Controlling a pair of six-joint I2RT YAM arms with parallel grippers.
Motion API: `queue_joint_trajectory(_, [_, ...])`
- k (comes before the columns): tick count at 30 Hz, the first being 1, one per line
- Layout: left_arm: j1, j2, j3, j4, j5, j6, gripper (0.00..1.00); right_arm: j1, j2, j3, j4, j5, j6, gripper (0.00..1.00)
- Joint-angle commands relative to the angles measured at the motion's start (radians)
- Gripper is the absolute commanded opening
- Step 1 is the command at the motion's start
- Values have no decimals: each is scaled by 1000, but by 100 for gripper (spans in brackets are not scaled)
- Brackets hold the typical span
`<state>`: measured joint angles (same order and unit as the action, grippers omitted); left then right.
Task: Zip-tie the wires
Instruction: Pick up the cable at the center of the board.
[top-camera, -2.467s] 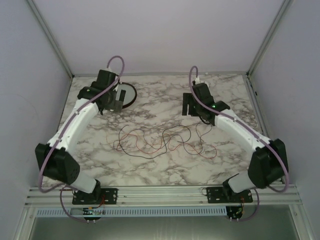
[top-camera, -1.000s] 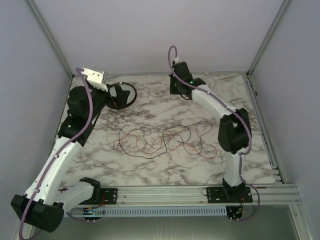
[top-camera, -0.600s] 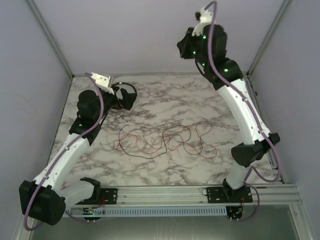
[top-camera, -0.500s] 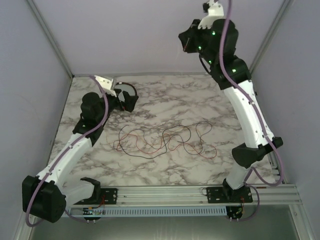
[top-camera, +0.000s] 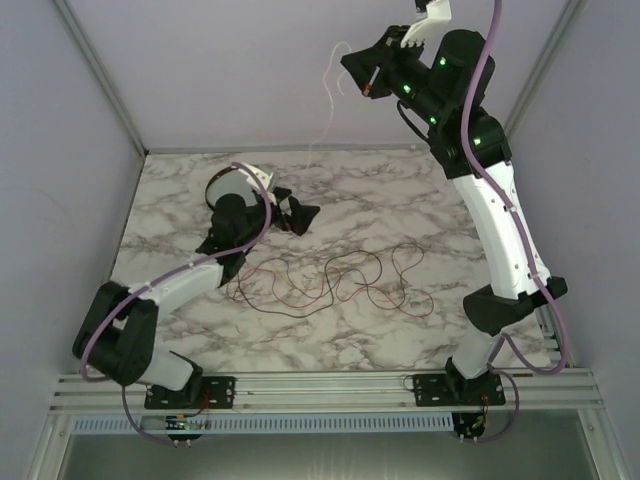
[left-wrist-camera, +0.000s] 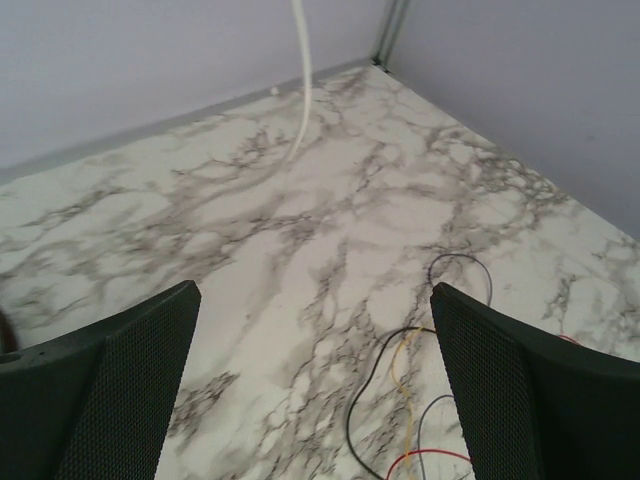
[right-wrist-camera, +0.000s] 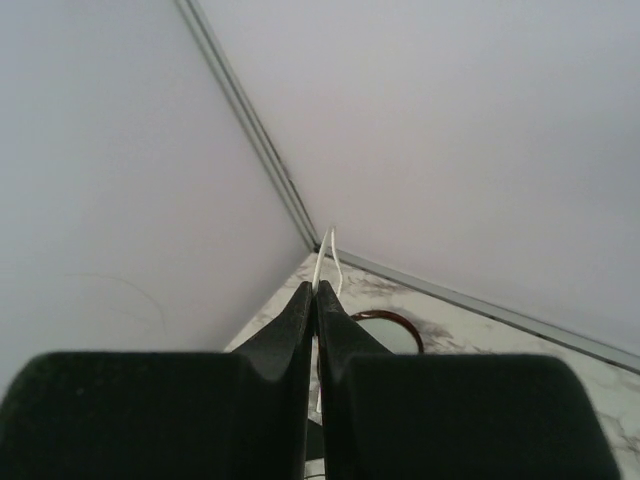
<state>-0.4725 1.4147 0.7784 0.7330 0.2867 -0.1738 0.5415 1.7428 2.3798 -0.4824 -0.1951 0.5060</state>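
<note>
Hoisted the white zip tie (top-camera: 328, 95) high above the marble table (top-camera: 450, 190), right gripper (right-wrist-camera: 316, 295) clamped shut on it. Swung left gripper (top-camera: 300, 215) — wide open, empty — above and behind the wires (top-camera: 330, 280), loose at mid-table. Probably bundling next.

- White marble with grey-brown veining across the worktop (top-camera: 400, 190).
- Red and dark brown-black strands in the wires (top-camera: 330, 280) on the worktop; yellow and bluish ones too in the left wrist view.
- Plain white zip tie (top-camera: 326, 100) above the worktop.
- Black left fingers (left-wrist-camera: 120, 390) with fine mesh texture; smooth black right fingers (right-wrist-camera: 290, 330).
- White links and black joints on left arm (top-camera: 180, 285) and right arm (top-camera: 500, 220); lilac cables (top-camera: 490, 40).
- Dark reddish-brown rim on the dish (right-wrist-camera: 405, 325), pale inside.
- Pale lilac-grey walls (top-camera: 250, 70).
</note>
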Motion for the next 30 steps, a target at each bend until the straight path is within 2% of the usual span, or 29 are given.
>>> queue_joint_trajectory(1, [-30,84,78,189,54,-32,100,-5,-15,26,78,-84,58,0])
queue_joint_trajectory(7, [-56,171,122,146,-35,22,100,-5,-46,1,90,-83,61,0])
queue_joint_trajectory(11, [-57,172,129,130,4,12,100,-6,-68,-19,91,-55,37,0])
queue_joint_trajectory(15, [-57,116,152,-34,79,18,100,-10,-86,-37,91,-24,13,0])
queue_joint_trajectory(20, [-57,-2,101,-184,91,58,100,-18,-100,-42,91,-12,-8,0])
queue_joint_trajectory(26, [-56,-123,57,-247,22,75,100,-25,-104,-39,92,-18,-12,0])
queue_joint_trajectory(30, [-56,-114,89,-349,-52,149,100,-25,-116,-43,95,-25,-9,0])
